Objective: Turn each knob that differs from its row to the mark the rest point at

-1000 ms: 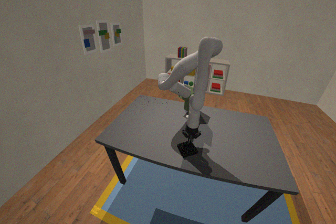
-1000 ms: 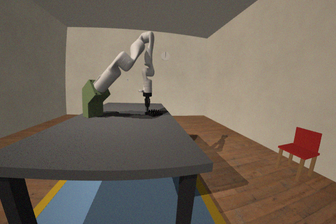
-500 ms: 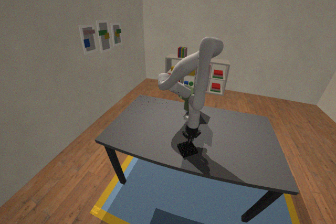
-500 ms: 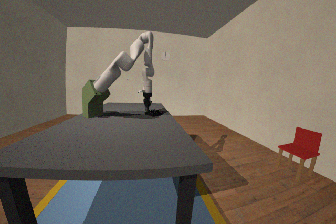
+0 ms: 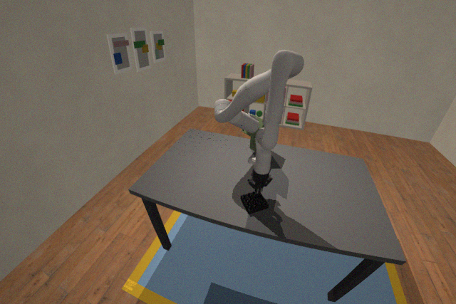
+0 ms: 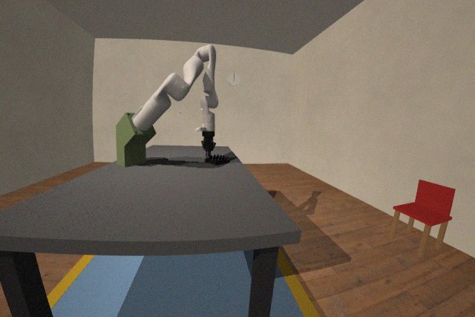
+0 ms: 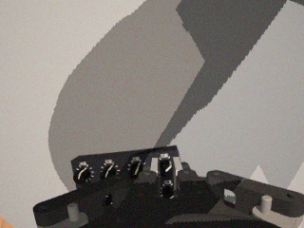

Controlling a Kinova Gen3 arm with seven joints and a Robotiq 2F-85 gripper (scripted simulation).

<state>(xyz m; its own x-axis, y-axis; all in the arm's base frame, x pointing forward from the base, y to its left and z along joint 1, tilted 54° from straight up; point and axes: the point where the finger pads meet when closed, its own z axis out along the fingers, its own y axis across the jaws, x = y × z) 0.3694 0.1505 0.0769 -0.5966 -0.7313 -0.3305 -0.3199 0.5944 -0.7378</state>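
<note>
The black knob box [image 5: 256, 203] [image 6: 219, 161] [image 7: 123, 154] stands on the table. My gripper [image 5: 258, 191] [image 6: 208, 157] [image 7: 165, 167] points down at its corner nearest the arm, shut on the corner knob [image 7: 164, 167]. That knob sits between the fingertips, its white line slanting. In the wrist view, three other knobs of its edge row show to the left: a far left knob [image 7: 83, 173], a second knob [image 7: 108, 169] and a third knob [image 7: 136, 167], all with slanting lines. Names and exact marks are unreadable. The gripper hides most other rows.
The dark grey table [image 5: 323, 197] [image 6: 153, 206] carries the arm's green base [image 5: 253, 143] [image 6: 130, 148] behind the box. The table's front edge runs close past the box. A red chair [image 6: 433, 200] and a shelf [image 5: 306, 107] stand away from the table.
</note>
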